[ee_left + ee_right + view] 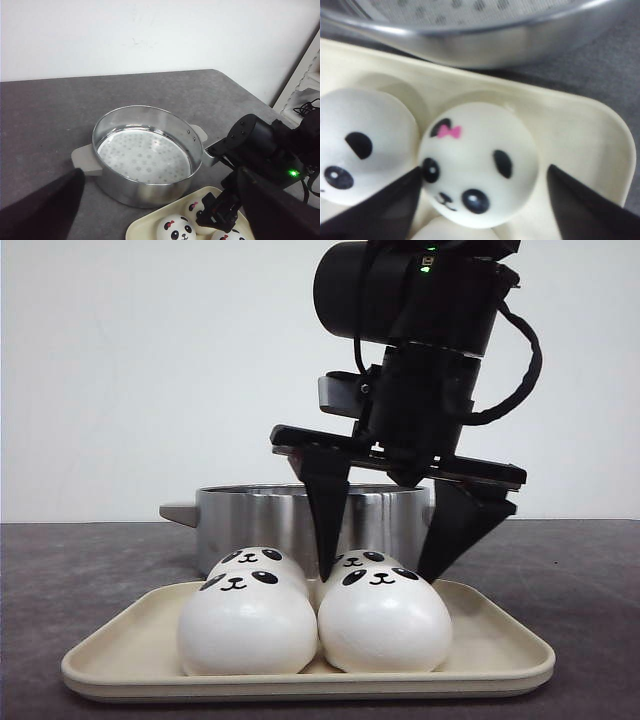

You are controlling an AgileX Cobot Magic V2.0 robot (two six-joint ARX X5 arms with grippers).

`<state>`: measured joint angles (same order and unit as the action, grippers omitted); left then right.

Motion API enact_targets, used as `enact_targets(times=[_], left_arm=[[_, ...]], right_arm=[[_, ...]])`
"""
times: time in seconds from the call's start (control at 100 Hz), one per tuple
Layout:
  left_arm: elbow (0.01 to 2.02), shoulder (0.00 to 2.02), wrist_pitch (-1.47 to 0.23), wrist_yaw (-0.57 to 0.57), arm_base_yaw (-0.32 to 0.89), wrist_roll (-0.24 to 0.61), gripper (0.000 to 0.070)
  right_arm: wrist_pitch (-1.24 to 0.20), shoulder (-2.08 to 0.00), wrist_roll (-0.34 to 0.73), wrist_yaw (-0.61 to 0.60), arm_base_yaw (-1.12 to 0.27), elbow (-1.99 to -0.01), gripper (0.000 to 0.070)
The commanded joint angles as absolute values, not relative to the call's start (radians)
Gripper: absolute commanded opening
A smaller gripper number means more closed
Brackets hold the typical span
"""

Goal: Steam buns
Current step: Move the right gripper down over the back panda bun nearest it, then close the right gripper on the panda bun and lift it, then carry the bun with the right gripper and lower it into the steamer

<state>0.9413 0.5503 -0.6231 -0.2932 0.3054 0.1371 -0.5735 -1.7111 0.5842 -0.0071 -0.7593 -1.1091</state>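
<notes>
- The right claw (385,575) hung over the tray (500,645) with its fingers spread apart, one on each side of the back right bun (479,162), gripping nothing.
- That bun, with a pink bow above one eye, sat between the fingertips; whether they touched it could not be told.
- The four buns (315,615) lay close together on the tray, two in front, two behind.
- No writing or brand could be read anywhere.
- A steel pot (144,155) with a perforated floor stood just behind the tray on the grey table (45,115).
- The left claw (165,220) showed only as dark blurred fingers, set wide apart, above the table.
</notes>
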Motion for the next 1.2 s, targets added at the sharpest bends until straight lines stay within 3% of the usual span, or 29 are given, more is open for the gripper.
enact_targets(times=[0.0,0.11,0.26,0.51,0.9,1.19], left_arm=[[0.954,0.555,-0.614,-0.29,0.309,0.122,0.0593],[0.954,0.555,-0.614,-0.289,0.309,0.122,0.0593],[0.954,0.555,-0.614,-0.289,0.309,0.122,0.0593],[0.954,0.555,-0.614,-0.289,0.309,0.122,0.0593],[0.954,0.555,-0.605,-0.284,0.309,0.122,0.0593],[0.954,0.564,-0.605,-0.284,0.309,0.122,0.0593]], right_arm=[[-0.577,-1.74,0.607,-0.003,-0.77,-1.127,0.0399],[-0.585,-1.747,0.619,0.001,-0.768,-1.127,0.0364],[-0.591,-1.747,0.618,0.002,-0.768,-1.127,0.0],[-0.598,-1.699,0.612,0.021,-0.789,-1.127,0.0001],[-0.53,-1.361,0.577,0.064,-0.897,-1.136,0.0],[-0.54,-1.425,0.412,0.091,-0.746,-1.37,0.0]])
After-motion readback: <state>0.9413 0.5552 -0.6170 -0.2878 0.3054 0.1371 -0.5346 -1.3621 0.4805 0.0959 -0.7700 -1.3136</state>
